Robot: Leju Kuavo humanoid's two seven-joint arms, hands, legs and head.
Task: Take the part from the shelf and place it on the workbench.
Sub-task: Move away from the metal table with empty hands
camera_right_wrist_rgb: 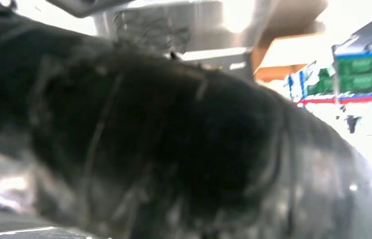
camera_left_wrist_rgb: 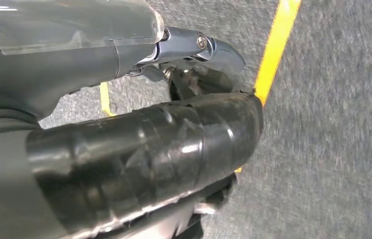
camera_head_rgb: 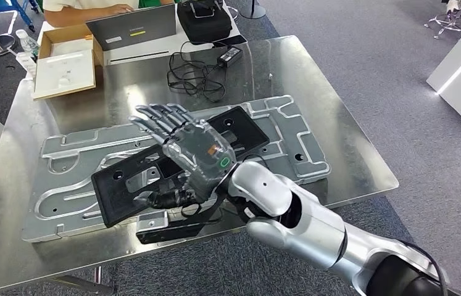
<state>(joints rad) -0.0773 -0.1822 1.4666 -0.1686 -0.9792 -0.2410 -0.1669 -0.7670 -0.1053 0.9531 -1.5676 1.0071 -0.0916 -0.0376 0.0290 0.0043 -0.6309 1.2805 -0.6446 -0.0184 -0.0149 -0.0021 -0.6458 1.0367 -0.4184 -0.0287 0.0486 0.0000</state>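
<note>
The head view shows the right hand (camera_head_rgb: 194, 157) over the black part (camera_head_rgb: 153, 169), its fingers (camera_head_rgb: 153, 117) stretched and apart, holding nothing. The part lies flat on a grey moulded tray (camera_head_rgb: 302, 139) on the steel worktop (camera_head_rgb: 351, 123), long axis slanting from near-left to far-right. Cables (camera_head_rgb: 197, 74) and a laptop (camera_head_rgb: 132, 28) lie behind. The left wrist view shows the left hand (camera_left_wrist_rgb: 124, 164) above grey floor; I cannot tell its grasp.

Laptop (camera_head_rgb: 132, 28), cardboard box (camera_head_rgb: 67, 58), tangled black cable (camera_head_rgb: 197, 74), black case (camera_head_rgb: 204, 20) at the far edge.
</note>
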